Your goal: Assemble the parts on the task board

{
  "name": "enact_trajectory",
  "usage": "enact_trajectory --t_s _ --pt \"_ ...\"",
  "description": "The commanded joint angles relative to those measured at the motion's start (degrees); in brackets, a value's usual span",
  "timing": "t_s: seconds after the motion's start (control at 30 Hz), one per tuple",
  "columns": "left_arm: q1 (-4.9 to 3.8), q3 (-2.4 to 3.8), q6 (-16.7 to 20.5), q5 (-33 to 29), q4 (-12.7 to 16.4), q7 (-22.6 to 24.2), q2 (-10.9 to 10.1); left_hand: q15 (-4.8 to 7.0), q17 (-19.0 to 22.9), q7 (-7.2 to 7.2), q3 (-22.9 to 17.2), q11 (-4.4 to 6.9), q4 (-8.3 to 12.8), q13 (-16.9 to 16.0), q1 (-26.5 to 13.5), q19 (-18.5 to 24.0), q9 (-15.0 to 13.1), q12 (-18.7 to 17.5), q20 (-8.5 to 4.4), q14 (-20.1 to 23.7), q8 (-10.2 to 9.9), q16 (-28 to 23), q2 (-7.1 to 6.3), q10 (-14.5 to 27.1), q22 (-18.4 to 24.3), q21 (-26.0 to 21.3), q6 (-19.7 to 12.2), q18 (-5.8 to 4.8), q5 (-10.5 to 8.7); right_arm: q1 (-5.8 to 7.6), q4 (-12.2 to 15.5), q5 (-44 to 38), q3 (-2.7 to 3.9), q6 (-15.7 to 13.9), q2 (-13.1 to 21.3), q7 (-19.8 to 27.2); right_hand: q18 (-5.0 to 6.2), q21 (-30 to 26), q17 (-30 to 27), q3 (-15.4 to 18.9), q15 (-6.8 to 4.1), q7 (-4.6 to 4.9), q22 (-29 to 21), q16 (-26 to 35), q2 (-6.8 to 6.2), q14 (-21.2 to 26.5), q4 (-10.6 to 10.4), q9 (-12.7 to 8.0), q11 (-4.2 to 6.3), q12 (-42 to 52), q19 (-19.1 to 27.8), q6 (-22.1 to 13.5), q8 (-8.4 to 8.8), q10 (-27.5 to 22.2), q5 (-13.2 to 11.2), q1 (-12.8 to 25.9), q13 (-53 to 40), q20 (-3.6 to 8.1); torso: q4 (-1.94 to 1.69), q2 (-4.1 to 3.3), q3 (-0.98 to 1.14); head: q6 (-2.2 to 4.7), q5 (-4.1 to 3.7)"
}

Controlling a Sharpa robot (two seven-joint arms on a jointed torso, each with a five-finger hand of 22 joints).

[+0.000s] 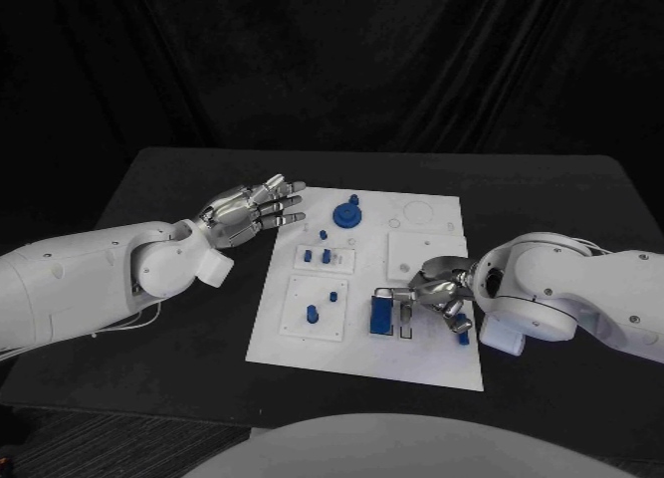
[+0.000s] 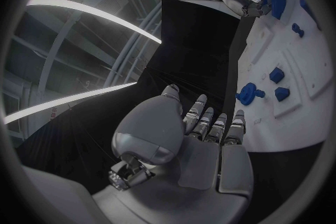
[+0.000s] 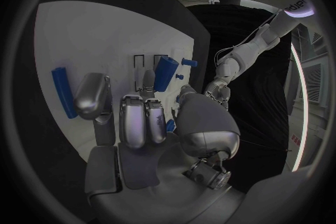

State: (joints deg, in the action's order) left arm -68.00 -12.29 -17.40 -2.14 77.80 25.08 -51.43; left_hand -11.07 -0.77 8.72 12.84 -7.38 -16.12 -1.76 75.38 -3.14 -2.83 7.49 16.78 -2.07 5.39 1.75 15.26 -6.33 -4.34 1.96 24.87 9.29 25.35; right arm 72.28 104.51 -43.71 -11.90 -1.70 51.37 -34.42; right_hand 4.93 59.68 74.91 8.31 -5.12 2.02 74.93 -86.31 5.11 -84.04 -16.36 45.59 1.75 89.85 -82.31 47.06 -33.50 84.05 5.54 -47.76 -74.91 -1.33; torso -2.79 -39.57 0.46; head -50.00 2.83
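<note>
Head view has the right hand (image 1: 435, 295) held above the task board (image 1: 432, 214), fingers loosely apart and holding nothing, with the upright blue block (image 1: 380, 312) just beside its fingertips. Left hand (image 1: 253, 211) hangs open off the board's far-left corner, so the right one's way nearer.

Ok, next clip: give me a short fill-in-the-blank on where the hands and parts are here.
1. The left hand hovers beside the task board, holding ____.
2. The right hand is over the board, its fingers next to a ____ rectangular block.
3. The round part with a knob sits nearer the ____ hand.

Missing words: nothing; blue; left
</note>
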Motion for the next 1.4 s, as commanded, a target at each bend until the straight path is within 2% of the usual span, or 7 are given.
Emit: enact_trajectory --t_s 0.03,0.27,0.5,0.6,0.67,0.93,1.4 --pt "0.17 0.04 -1.25 -0.03 0.00 0.36 0.09 -0.15 -0.09 0.15 -0.03 -0.34 0.20 -0.06 0.40 -0.29 -0.09 0.31 0.04 -0.27 0.21 0.36 -0.01 -0.22 0.06 0.24 0.16 -0.18 0.34 0.14 0.17 -0.13 0.02 -1.29 0.11 -0.28 0.74 -0.25 6.72 0.61 -0.57 0.01 7.28 0.18 0.69 -4.40 0.03 0.80 0.53 0.15 -0.01 -0.57 -0.80 5.95 0.36 -0.04 -15.09 0.59 0.00 0.00 0.00 0.00 0.09" --pt "0.28 0.04 -1.31 -0.03 -0.09 0.27 0.09 -0.15 -0.09 0.16 -0.05 -0.36 0.21 -0.06 0.42 -0.29 -0.09 0.32 0.04 -0.28 0.21 0.37 0.00 -0.23 0.07 0.24 0.12 -0.18 0.35 0.20 0.34 -0.12 0.02 -2.42 0.51 1.63 0.73 -0.35 6.75 2.45 -0.93 -0.52 7.34 0.15 2.00 -4.42 0.29 4.65 0.98 0.15 -0.09 -1.42 -4.44 5.95 1.50 -1.46 -15.09 0.91 0.00 0.00 0.00 0.00 0.19" --pt "0.36 0.04 -1.35 -0.03 -0.14 0.23 0.04 -0.17 -0.10 0.19 -0.15 -0.42 0.30 -0.08 0.54 -0.31 -0.10 0.40 0.04 -0.31 0.27 0.40 0.05 -0.28 0.05 0.25 0.17 -0.20 0.51 0.19 1.76 -5.03 0.02 -3.90 1.53 8.54 0.60 0.23 7.47 1.34 -1.15 -0.71 7.61 -0.24 2.23 -4.57 6.02 8.40 1.20 0.15 -0.33 -4.34 -7.53 5.95 7.16 -10.09 -15.09 1.15 0.00 0.01 0.00 0.00 0.31" --pt "0.39 0.04 -1.39 -0.03 -0.20 0.22 0.05 -0.18 -0.11 0.22 -0.23 -0.45 0.41 -0.08 0.66 -0.31 -0.11 0.44 0.04 -0.34 0.32 0.43 0.06 -0.31 0.06 0.25 0.21 -0.22 0.67 0.16 2.78 -11.98 0.01 -2.92 1.78 9.85 0.37 1.52 8.49 0.38 -1.16 -0.73 7.98 -0.78 1.02 -4.76 9.86 10.85 1.15 0.15 -0.71 -6.01 -10.04 5.95 5.38 -14.46 -15.09 1.16 0.00 0.00 0.00 0.00 0.17" --pt "0.41 0.04 -1.41 -0.03 -0.21 0.22 0.05 -0.18 -0.11 0.23 -0.27 -0.46 0.47 -0.08 0.72 -0.32 -0.11 0.44 0.04 -0.34 0.34 0.43 0.05 -0.31 0.06 0.25 0.19 -0.22 0.77 0.14 3.32 -15.44 0.01 -1.95 1.83 9.93 0.40 1.41 8.55 0.45 -1.14 -0.72 7.95 -0.82 0.66 -4.77 10.22 11.51 1.21 0.15 -0.68 -6.20 -10.73 5.95 4.93 -14.78 -15.09 1.15 0.00 0.01 0.00 0.00 0.07" --pt "0.46 0.04 -1.46 -0.03 -0.27 0.19 0.07 -0.19 -0.11 0.24 -0.31 -0.47 0.52 -0.08 0.78 -0.32 -0.11 0.46 0.04 -0.34 0.37 0.44 0.05 -0.31 0.07 0.25 0.21 -0.23 0.86 -0.20 3.79 -21.21 0.01 0.90 1.43 9.03 0.30 2.04 8.29 1.70 -1.84 -1.93 8.08 -0.77 -1.08 -4.70 10.32 21.06 2.11 0.15 -0.99 -4.77 -20.37 5.95 -0.59 -14.04 -15.09 1.73 -0.01 0.01 0.01 0.00 0.06" --pt "0.50 0.04 -1.60 -0.03 -0.27 0.13 0.04 -0.20 -0.12 0.25 -0.39 -0.49 0.62 -0.08 0.89 -0.33 -0.11 0.47 0.04 -0.36 0.41 0.46 0.06 -0.31 0.07 0.26 0.19 -0.24 1.03 -1.11 2.63 -22.30 0.00 3.05 0.36 7.51 0.30 1.94 7.81 1.58 -2.05 -2.21 8.06 -0.57 -1.10 -4.62 10.32 23.24 2.35 0.15 -1.04 -3.48 -22.38 5.95 -0.36 -14.20 -15.09 1.93 0.00 0.01 0.00 0.00 0.09"
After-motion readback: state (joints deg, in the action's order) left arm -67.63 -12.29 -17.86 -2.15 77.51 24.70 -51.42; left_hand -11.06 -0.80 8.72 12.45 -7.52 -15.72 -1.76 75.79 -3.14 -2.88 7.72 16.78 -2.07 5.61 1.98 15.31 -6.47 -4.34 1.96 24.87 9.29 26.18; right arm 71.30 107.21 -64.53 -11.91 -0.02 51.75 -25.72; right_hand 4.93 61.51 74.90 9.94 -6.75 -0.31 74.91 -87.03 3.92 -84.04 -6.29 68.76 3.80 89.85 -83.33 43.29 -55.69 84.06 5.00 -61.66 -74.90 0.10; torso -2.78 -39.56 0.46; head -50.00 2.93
